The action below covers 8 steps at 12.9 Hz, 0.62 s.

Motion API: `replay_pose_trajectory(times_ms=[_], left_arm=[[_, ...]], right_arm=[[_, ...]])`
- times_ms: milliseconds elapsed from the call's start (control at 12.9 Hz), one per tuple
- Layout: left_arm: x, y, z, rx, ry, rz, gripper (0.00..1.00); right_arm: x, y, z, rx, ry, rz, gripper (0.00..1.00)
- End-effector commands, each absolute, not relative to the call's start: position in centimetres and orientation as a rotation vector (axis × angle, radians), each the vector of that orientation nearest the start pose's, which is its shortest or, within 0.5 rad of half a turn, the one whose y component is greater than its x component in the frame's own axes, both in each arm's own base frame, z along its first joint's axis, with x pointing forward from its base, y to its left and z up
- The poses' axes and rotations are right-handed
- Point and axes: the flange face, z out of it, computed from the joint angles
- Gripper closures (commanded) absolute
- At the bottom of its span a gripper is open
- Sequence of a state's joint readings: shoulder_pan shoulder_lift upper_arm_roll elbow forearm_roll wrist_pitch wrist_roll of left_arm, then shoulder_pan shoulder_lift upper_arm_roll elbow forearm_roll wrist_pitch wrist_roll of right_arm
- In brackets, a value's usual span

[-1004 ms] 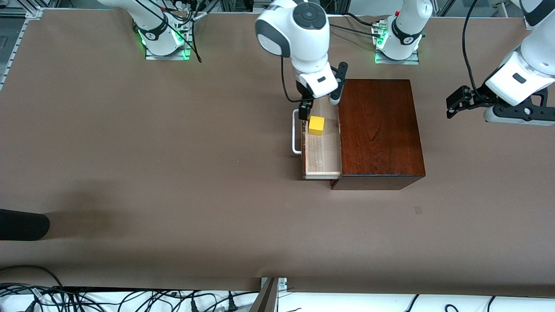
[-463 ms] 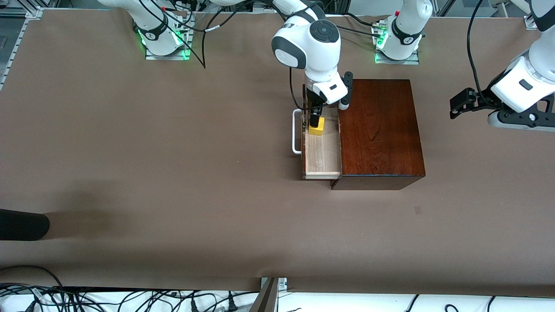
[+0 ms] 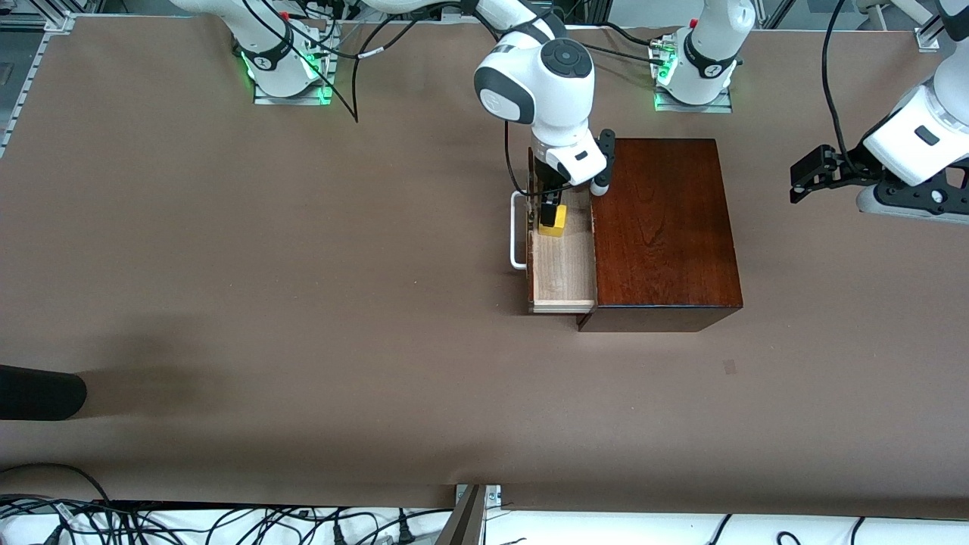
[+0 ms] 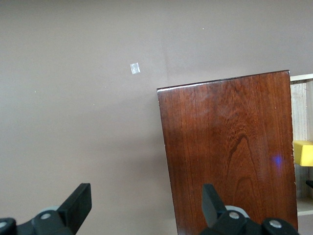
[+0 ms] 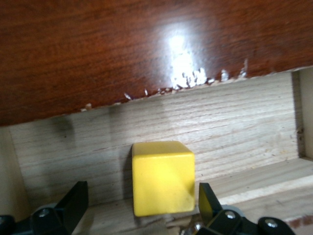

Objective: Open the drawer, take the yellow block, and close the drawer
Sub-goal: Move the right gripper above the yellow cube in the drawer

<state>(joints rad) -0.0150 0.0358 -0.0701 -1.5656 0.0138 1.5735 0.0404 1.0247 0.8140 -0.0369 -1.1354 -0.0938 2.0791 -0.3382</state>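
Yellow block [image 3: 554,219] is seen resting on the drawer [image 3: 564,265] floor, at roughly 11 o'clock of the exposed tray, just beside the mahogany box [image 3: 660,227]; in the right wrist view the yellow block [image 5: 163,177] sits flat on the pale wood

Drawer is pulled out toward the right arm's end of the desk, white bar handle [image 3: 516,231] at its 9 o'clock edge

Right gripper [image 3: 550,214] is lowered into the tray over the block; its fingers [image 5: 73,203] are spread wider than the block, one on each flank, apparently no contact yet

Step in hand is judged to be the grasp, with opening already done. For a clean pick: the block should be kept centred between the fingers, descent stopped short of the tray floor, closure made squarely on two parallel faces, then a straight vertical lift so the box edge and drawer front are not clipped

Left gripper [image 3: 808,175] is parked in the air at 3 o'clock of the box, over bare desk [image 3: 303,303], fingers [image 4: 78,205] wide apart and empty; that arm is waiting
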Motion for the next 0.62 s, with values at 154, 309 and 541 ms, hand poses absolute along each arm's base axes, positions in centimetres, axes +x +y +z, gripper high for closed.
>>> replay_pose_trajectory(times_ms=[154,309,541], left_arm=[[56.04,-4.40,61.48,-3.125,0.245,0.043,0.00],[56.04,-4.42,61.48,-3.126,0.245,0.043,0.00],[56.09,-4.42,61.46,-3.126,0.243,0.043,0.00]], right_arm=[[43.12,65.45,31.63,-2.450,-2.066,-0.314,0.01],[43.10,65.47,31.53,-2.450,-2.069,-0.316,0.42],[43.49,65.16,31.84,-2.459,-2.066,-0.316,1.00]])
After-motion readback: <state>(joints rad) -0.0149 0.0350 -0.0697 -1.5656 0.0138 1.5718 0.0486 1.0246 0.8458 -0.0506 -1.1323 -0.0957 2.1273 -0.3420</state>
